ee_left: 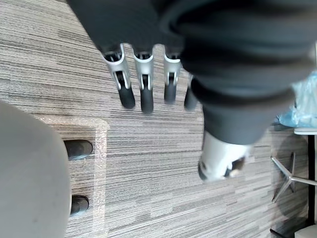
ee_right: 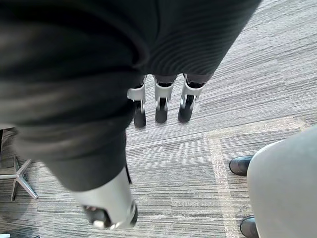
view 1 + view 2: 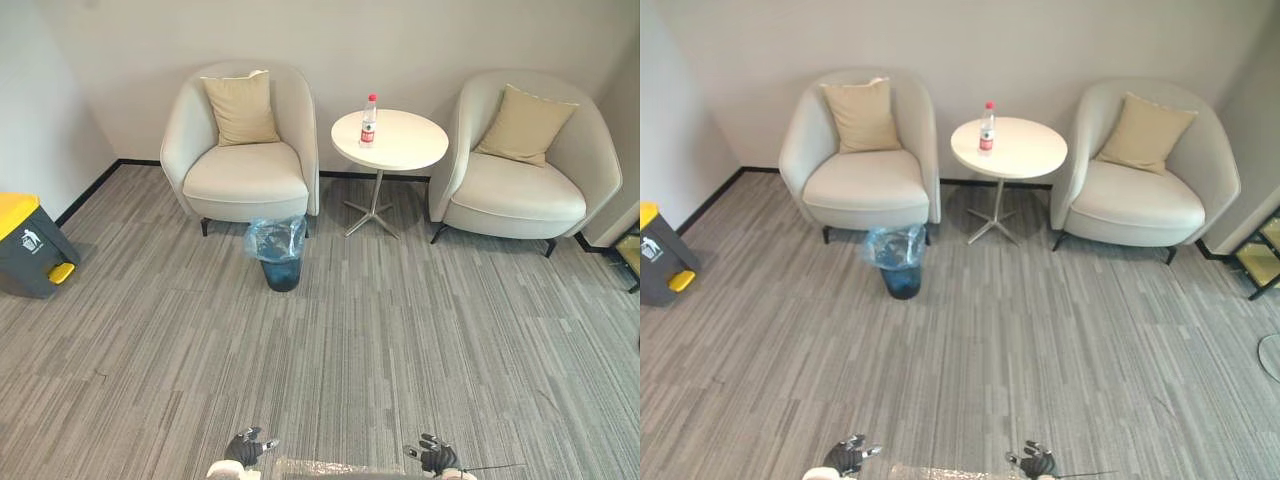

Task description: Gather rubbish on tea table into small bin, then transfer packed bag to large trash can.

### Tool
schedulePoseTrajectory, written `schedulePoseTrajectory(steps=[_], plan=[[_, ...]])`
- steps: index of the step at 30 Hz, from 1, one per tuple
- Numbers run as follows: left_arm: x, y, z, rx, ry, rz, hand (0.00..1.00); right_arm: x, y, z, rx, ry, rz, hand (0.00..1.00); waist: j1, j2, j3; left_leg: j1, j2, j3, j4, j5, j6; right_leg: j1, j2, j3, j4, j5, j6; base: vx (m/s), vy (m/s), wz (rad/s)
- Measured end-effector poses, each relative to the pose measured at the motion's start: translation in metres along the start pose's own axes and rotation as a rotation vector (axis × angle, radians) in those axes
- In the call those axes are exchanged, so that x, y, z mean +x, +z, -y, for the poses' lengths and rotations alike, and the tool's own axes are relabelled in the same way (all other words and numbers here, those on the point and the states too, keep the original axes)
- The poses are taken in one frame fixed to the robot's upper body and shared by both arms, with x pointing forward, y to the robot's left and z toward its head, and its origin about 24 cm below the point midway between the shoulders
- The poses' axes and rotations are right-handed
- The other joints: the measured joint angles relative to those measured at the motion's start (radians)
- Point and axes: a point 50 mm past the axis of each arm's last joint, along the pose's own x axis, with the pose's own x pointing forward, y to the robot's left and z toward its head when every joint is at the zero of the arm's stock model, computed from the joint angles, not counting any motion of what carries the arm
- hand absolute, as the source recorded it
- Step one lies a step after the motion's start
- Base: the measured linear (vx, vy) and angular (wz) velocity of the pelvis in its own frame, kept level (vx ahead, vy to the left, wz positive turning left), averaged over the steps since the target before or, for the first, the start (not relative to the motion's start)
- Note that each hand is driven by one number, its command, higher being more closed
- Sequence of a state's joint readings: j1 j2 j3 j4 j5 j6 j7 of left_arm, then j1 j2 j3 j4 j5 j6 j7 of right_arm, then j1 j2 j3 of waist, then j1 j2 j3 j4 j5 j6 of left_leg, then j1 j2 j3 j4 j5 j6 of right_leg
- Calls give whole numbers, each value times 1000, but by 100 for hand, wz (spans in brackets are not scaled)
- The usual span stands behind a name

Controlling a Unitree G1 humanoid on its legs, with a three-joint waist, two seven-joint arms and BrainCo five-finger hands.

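A: The bottle (image 3: 369, 120) stands upright on the round white table (image 3: 405, 150), towards its left edge, red cap up. It looks like the one piece of rubbish to collect.

B: And the hands are nowhere near it. Left hand (image 3: 244, 447) and right hand (image 3: 437, 457) both hang low, well apart from the table on its near side, with a wide stretch of carpeted floor (image 3: 400, 340) between.

A: Holding anything?

B: Nothing. The wrist views show each hand's fingers (image 1: 125, 89) straight and relaxed, pointing at the floor (no bottle, no bag in either).

A: So the job in hand, I'd say, is the approach. The small bin (image 3: 281, 268), lined with a clear bluish bag (image 3: 275, 238), sits on the floor just left of the table, a little to its near side.

B: Which matters. Walk up on a line that ends square to the table's near edge, leaving the bin beside the path, not in it.

A: And the grasp?

B: Wrap round the bottle's body, below the cap. It's tall and narrow, so a nudge could topple it. Close from the side, then lift straight up.

A: The large trash can (image 3: 28, 248), grey with a yellow lid, waits well to the table's left, by the wall. That's for later.
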State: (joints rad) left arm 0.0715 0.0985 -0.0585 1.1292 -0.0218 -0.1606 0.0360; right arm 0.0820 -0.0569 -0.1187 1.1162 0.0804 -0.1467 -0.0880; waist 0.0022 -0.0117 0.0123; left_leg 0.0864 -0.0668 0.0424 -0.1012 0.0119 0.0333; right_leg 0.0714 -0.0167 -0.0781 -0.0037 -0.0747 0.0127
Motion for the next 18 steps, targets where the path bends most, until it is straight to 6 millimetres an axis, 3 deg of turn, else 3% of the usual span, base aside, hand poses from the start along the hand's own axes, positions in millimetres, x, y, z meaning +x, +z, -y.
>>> schedulePoseTrajectory(steps=[18], plan=[[0,0,0,-1,-1,-2,0,-1,-3,0,47,-8,-14,0,1,-3,1,4,4,16,0,-4,-6,1,3,15,-1,1,-2,0,-2,-1]])
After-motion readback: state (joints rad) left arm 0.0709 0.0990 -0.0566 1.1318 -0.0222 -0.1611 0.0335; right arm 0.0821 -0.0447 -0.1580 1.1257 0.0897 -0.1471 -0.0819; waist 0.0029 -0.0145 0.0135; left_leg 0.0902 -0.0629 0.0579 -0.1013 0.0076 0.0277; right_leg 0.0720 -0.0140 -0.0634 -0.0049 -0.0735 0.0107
